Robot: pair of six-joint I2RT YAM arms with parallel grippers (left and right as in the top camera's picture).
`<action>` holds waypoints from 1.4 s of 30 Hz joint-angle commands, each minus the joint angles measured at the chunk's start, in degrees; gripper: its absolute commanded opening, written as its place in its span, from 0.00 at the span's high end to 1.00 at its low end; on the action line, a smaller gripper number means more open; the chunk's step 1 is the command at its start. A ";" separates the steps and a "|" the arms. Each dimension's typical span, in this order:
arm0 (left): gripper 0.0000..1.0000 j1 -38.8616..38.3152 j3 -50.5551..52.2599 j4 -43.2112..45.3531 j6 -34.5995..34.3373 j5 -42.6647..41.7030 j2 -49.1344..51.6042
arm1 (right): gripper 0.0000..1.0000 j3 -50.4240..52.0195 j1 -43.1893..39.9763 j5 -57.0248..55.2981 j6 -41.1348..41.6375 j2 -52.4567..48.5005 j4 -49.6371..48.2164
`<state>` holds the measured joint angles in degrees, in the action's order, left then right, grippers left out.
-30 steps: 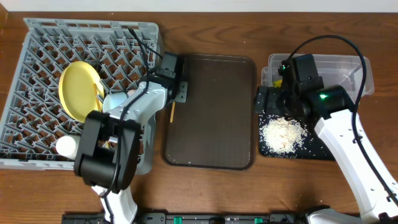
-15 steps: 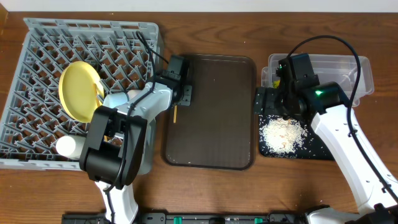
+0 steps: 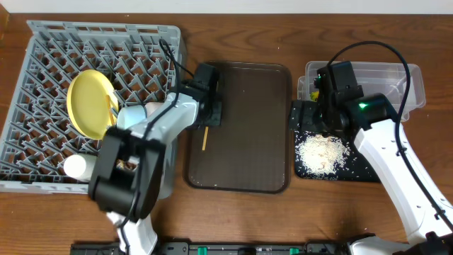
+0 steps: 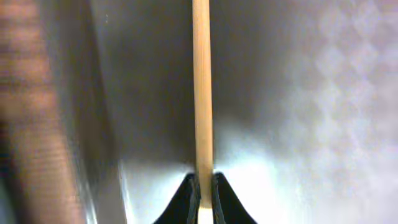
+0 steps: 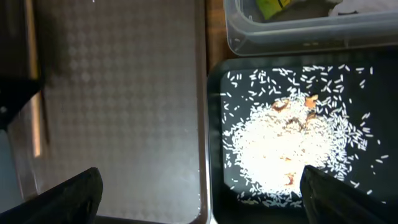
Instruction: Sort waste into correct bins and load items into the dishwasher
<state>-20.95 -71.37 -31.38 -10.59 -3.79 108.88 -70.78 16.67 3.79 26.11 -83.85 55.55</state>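
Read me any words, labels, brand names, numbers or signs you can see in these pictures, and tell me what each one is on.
No text can be read in any view.
The green-and-yellow wrapper in the clear tub shows only a corner; any print on it is cut off and blurred.
The dish rack, brown tray and chopstick show no markings.

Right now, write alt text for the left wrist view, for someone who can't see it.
The left hand pinches one wooden chopstick, which runs straight up the middle of the frame. Behind it is the blurred dark brown tray.
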 commanded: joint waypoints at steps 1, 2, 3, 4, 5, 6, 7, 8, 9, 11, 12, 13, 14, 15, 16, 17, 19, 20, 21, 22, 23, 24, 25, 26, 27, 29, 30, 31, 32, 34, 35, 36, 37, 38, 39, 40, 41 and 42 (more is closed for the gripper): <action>0.92 0.55 -1.73 -3.21 1.99 3.37 -10.91 | 0.01 -0.39 -0.35 -0.72 -0.02 -0.07 0.31; 0.92 0.72 -1.73 -4.94 3.39 5.03 -13.79 | 0.01 -0.39 -0.35 -0.72 0.00 -0.07 0.52; 0.92 0.96 -1.73 -6.75 5.03 7.10 -16.61 | 0.01 -0.39 -0.37 -0.74 -0.02 -0.07 0.74; 0.92 1.31 -1.73 -8.94 6.88 9.94 -19.65 | 0.01 -0.39 -0.37 -0.72 -0.02 -0.07 0.92; 0.92 1.70 -1.73 -10.84 8.52 12.70 -22.12 | 0.01 -0.39 -0.37 -0.72 -0.02 -0.07 1.11; 0.92 2.14 -1.73 -12.70 10.40 15.54 -24.26 | 0.01 -0.39 -0.37 -0.74 -0.02 -0.07 1.25; 0.92 2.64 -1.66 -14.56 12.70 18.23 -26.05 | 0.01 -0.39 -0.37 -0.74 -0.02 -0.07 1.31; 0.92 3.17 -1.53 -16.31 14.86 21.07 -27.56 | 0.01 -0.39 -0.37 -0.74 -0.02 -0.07 1.31; 0.92 3.96 -1.20 -18.05 16.39 24.35 -28.85 | 0.01 -0.39 -0.35 -0.74 -0.02 -0.07 1.31; 0.92 5.90 -0.61 -20.90 17.27 28.83 -30.05 | 0.01 -0.39 -0.35 -0.72 -0.02 -0.07 1.31; 0.92 6.86 -0.39 -21.73 17.27 29.81 -30.05 | 0.01 -0.39 -0.35 -0.72 -0.02 -0.07 1.33; 0.92 8.15 -0.07 -22.18 17.25 30.01 -29.92 | 0.01 -0.39 -0.35 -0.72 -0.02 -0.07 1.46; 0.92 9.49 0.37 -22.12 17.20 29.97 -29.64 | 0.01 -0.39 -0.35 -0.72 -0.02 -0.07 1.53; 0.92 11.02 0.92 -21.86 17.25 30.01 -29.16 | 0.01 -0.39 -0.35 -0.74 -0.02 -0.07 1.57; 0.92 12.17 1.22 -21.57 17.25 30.03 -28.74 | 0.01 -0.39 -0.35 -0.74 -0.02 -0.07 1.70; 0.92 13.92 1.60 -20.94 17.22 30.03 -28.06 | 0.01 -0.39 -0.35 -0.74 -0.02 -0.07 1.73; 0.92 16.68 1.95 -19.19 17.22 29.97 -26.73 | 0.01 -0.39 -0.35 -0.74 -0.02 -0.07 1.99; 0.92 17.64 1.95 -18.43 17.25 29.97 -26.05 | 0.01 -0.39 -0.37 -0.74 -0.02 -0.07 2.05; 0.92 18.38 1.95 -17.75 17.66 29.97 -25.46 | 0.01 -0.39 -0.35 -0.74 -0.02 -0.07 2.08; 0.90 18.97 1.95 -17.22 18.23 29.97 -24.87 | 0.01 -0.39 -0.35 -0.74 -0.02 -0.07 2.08; 0.85 19.37 1.95 -16.72 18.88 29.97 -24.37 | 0.01 -0.39 -0.35 -0.74 -0.02 -0.07 2.05; 0.76 19.54 1.95 -16.22 19.50 29.97 -24.00 | 0.01 -0.39 -0.37 -0.74 0.00 -0.07 2.05; 0.65 19.54 1.92 -15.78 20.04 29.99 -23.89 | 0.01 -0.39 -0.35 -0.74 -0.02 -0.07 2.08; 0.59 19.47 1.62 -15.39 19.98 29.99 -24.06 | 0.01 -0.39 -0.37 -0.74 0.00 -0.07 2.08; 0.58 19.21 0.94 -15.63 19.56 29.99 -24.41 | 0.01 -0.39 -0.37 -0.74 -0.02 -0.07 2.05; 0.55 17.88 -0.98 -16.72 17.68 29.77 -25.66 | 0.01 -0.39 -0.35 -0.74 -0.02 -0.07 2.05; 0.53 16.85 -1.99 -17.44 16.85 29.11 -26.60 | 0.01 -0.39 -0.35 -0.74 -0.02 -0.07 2.05; 0.52 15.58 -2.99 -18.12 16.68 27.47 -27.65 | 0.01 -0.39 -0.37 -0.76 -0.02 -0.07 2.05; 0.51 13.84 -3.98 -18.73 16.68 24.90 -29.05 | 0.01 -0.39 -0.37 -0.76 -0.02 -0.07 2.08; 0.50 10.27 -4.83 -18.86 16.00 20.68 -31.82 | 0.01 -0.39 -0.37 -0.76 0.00 -0.07 2.08; 0.49 8.24 -4.98 -18.86 15.80 18.56 -33.29 | 0.01 -0.39 -0.37 -0.74 0.00 -0.07 2.10; 0.47 6.12 -4.98 -18.84 15.72 16.50 -34.75 | 0.01 -0.39 -0.35 -0.74 -0.02 -0.07 2.19; 0.45 4.00 -4.98 -18.86 15.61 15.04 -36.09 | 0.01 -0.39 -0.35 -0.76 -0.02 -0.07 2.34; 0.39 1.90 -4.98 -18.99 15.37 14.29 -37.35 | 0.01 -0.39 -0.37 -0.76 -0.02 -0.07 2.36; 0.35 -0.13 -4.98 -19.12 14.43 14.29 -38.56 | 0.01 -0.39 -0.37 -0.74 0.00 -0.07 2.34; 0.30 -1.99 -4.98 -19.12 13.77 14.29 -39.69 | 0.01 -0.39 -0.35 -0.74 0.00 -0.07 2.34; 0.23 -3.93 -4.98 -19.10 13.46 14.29 -40.96 | 0.01 -0.39 -0.35 -0.74 0.00 -0.07 2.34; 0.19 -5.38 -4.98 -19.10 13.49 14.32 -41.97 | 0.01 -0.39 -0.35 -0.76 0.00 -0.07 2.34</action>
<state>-23.09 -75.59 -49.98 4.84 13.13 69.14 -70.78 16.67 3.79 26.11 -83.85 57.82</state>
